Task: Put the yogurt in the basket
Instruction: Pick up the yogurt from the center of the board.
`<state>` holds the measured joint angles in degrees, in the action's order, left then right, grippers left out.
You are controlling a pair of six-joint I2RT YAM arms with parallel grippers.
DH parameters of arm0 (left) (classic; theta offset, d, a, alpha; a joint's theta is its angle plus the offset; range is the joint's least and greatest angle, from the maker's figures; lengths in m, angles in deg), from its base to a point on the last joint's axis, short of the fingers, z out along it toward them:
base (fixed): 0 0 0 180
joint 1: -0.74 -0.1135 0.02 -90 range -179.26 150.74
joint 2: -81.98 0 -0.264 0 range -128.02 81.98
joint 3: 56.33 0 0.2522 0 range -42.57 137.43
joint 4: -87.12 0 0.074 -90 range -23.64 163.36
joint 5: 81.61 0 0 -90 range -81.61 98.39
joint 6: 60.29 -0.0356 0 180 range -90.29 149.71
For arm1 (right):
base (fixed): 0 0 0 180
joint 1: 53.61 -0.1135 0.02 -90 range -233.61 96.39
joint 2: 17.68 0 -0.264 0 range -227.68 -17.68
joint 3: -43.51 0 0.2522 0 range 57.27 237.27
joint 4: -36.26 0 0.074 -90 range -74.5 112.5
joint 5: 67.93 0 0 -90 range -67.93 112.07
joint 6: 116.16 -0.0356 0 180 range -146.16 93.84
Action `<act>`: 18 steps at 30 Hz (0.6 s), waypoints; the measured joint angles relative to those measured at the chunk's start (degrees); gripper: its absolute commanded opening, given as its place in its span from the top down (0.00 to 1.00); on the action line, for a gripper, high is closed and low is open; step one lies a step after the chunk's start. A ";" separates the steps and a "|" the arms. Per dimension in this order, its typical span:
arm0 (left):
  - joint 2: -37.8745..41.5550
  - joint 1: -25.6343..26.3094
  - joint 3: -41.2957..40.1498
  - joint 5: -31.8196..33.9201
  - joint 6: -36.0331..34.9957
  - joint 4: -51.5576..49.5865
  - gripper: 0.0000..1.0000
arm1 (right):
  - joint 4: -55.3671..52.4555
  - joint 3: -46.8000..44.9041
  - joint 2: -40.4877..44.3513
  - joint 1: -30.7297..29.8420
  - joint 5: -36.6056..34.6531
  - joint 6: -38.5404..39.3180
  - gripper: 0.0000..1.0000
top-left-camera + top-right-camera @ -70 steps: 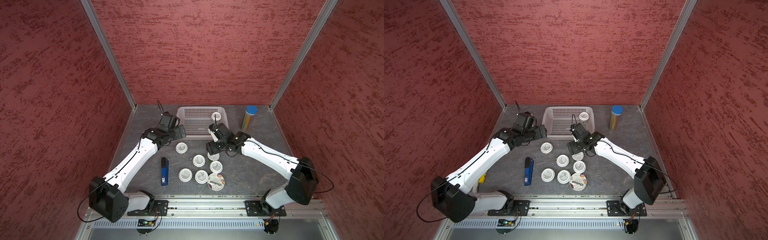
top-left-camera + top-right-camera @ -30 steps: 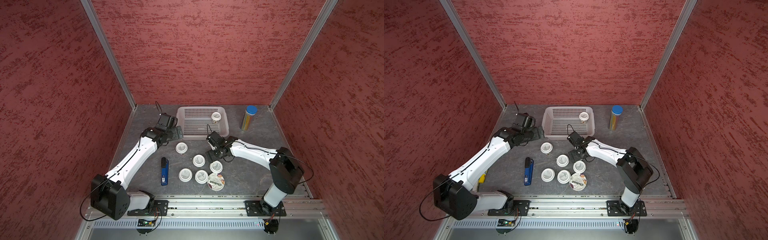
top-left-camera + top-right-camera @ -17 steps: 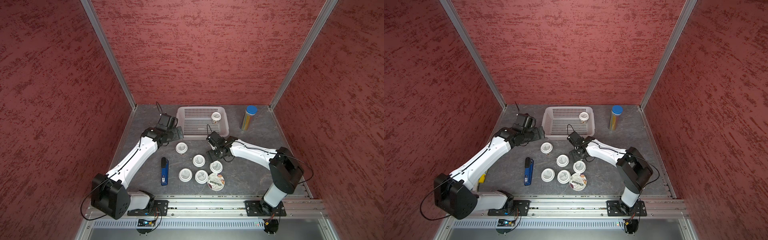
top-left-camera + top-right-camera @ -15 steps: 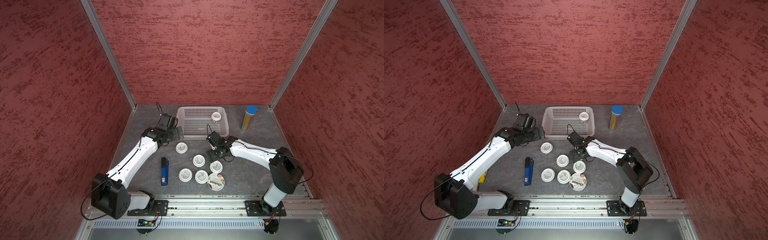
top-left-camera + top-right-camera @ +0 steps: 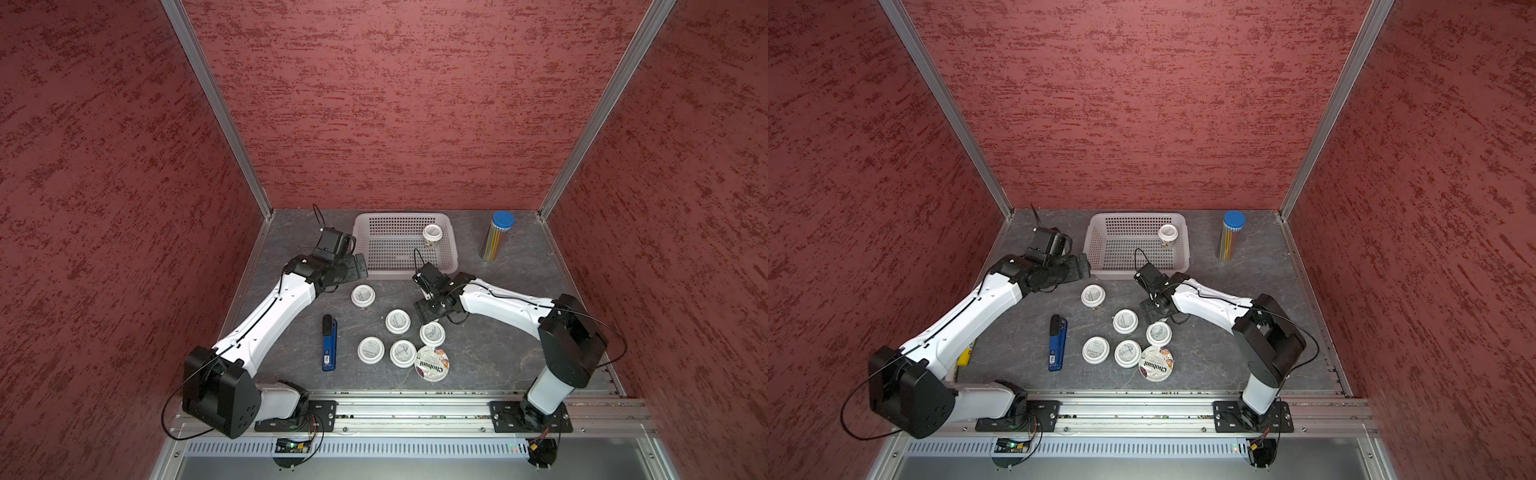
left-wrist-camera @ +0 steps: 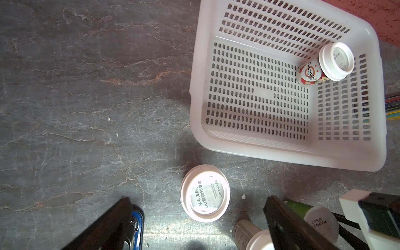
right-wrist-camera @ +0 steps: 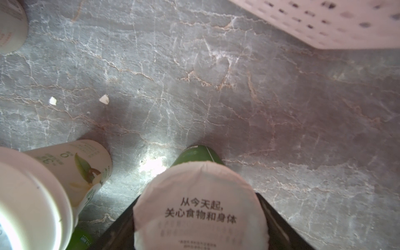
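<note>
A: Run it down for me, biggest first.

B: The counter (image 5: 507, 357) is grey, veined stone. The basket (image 5: 390, 246) sits at the middle of its far edge. The blue-capped pencil tube (image 5: 494, 241) stands near the far right corner. A blue stapler (image 5: 329, 345) lies left of the middle.

A: And your grip, each side?

B: My left fingers (image 6: 108, 225) are spread wide and hold nothing, hovering by the basket's near left corner. My right fingers (image 7: 279, 227) flank a green-sided cup (image 7: 199, 207) that stands on the counter just short of the basket's near edge. Whether they press on it I cannot tell.

A: The other cups?

B: One yogurt cup (image 5: 432, 232) stands in the basket's far right corner. The Chobani cup (image 5: 432, 364) is closest to the counter's near edge, with four small cups (image 5: 370, 350) clustered just beside it. A fifth cup (image 5: 363, 294) stands apart, near my left fingers.
</note>
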<state>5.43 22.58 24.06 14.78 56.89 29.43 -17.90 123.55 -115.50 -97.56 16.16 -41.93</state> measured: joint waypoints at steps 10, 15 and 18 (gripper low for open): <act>-0.02 -0.07 0.26 -0.13 0.00 -0.24 0.00 | -2.93 3.69 2.47 1.88 -0.37 0.98 0.25; -0.90 -0.85 2.97 -1.22 0.22 -1.16 0.00 | -5.79 9.70 4.72 3.63 -0.42 1.92 0.25; -1.79 -1.64 5.68 -1.95 0.50 -1.18 0.00 | -7.32 14.08 5.18 4.68 -0.44 2.75 0.24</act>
<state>3.63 20.95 29.75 12.84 57.39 28.25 -25.22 137.63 -110.32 -92.88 15.72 -39.17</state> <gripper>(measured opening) 0.996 0.757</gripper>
